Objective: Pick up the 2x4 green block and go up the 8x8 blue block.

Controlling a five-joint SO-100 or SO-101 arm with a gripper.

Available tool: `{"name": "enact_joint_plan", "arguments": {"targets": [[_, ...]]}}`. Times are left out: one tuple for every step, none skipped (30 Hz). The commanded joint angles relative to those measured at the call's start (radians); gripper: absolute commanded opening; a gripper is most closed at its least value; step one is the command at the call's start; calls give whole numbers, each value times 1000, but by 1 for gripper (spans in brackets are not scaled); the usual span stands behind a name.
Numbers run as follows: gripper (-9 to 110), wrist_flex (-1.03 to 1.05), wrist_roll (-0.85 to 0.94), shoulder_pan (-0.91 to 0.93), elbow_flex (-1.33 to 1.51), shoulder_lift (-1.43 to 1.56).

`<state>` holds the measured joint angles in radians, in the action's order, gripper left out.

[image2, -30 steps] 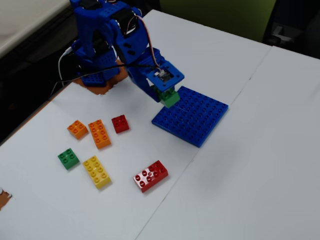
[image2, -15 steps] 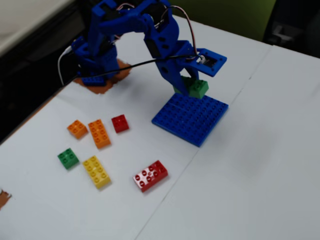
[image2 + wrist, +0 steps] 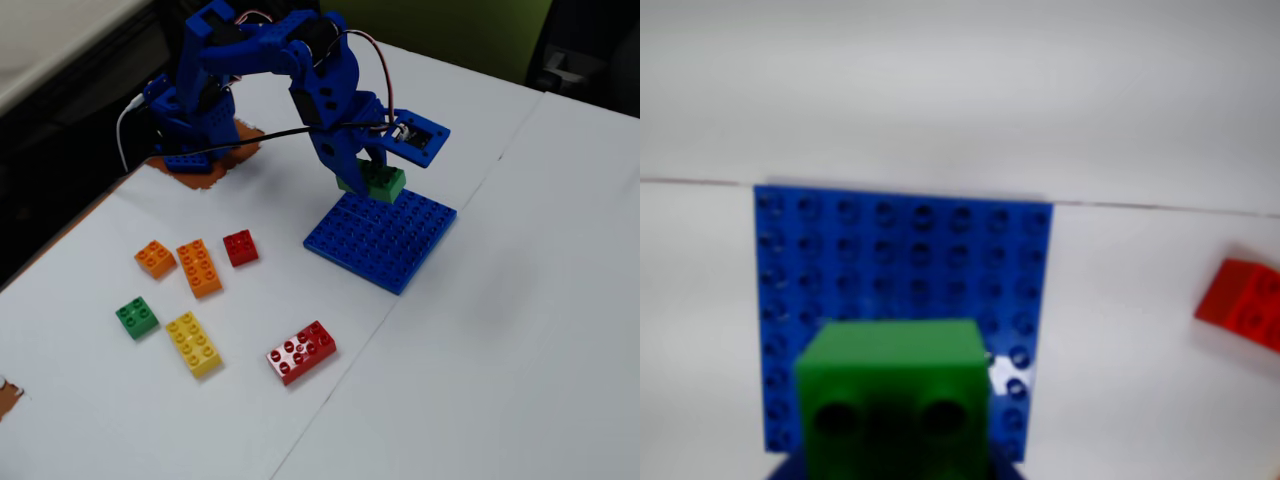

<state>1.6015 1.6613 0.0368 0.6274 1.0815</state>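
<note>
The 2x4 green block is held in my gripper, which is shut on it just above the far edge of the 8x8 blue block. In the wrist view the green block fills the bottom centre, end-on with its studded top showing, in front of the blue plate. My fingers are mostly hidden behind the brick. The brick is not touching the plate.
On the white table in the fixed view lie a red 2x4 brick, a yellow 2x4 brick, a small green 2x2 brick, an orange 2x4 brick, an orange 2x2 brick and a red 2x2 brick. A red brick shows in the wrist view.
</note>
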Motion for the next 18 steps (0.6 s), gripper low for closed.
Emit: {"name": "enact_joint_plan", "arguments": {"targets": [[3, 9, -18, 3, -2, 28], [3, 9, -23, 3, -2, 28], [3, 9, -23, 2, -2, 28], [3, 11, -28, 2, -2, 28], [3, 12, -31, 2, -2, 28], [3, 12, -32, 2, 0, 26], [3, 12, -34, 0, 0, 25], [3, 9, -38, -2, 0, 23], [3, 8, -43, -3, 0, 21], [3, 8, -44, -6, 0, 20], [3, 6, -49, -8, 0, 20], [3, 3, -55, -9, 0, 20], [3, 3, -60, -9, 0, 20], [3, 0, -64, -11, 0, 20], [3, -2, -67, -12, 0, 21], [3, -3, -71, -12, 0, 21], [3, -6, -78, -12, 0, 23], [3, -9, -84, -14, 0, 23]]}}
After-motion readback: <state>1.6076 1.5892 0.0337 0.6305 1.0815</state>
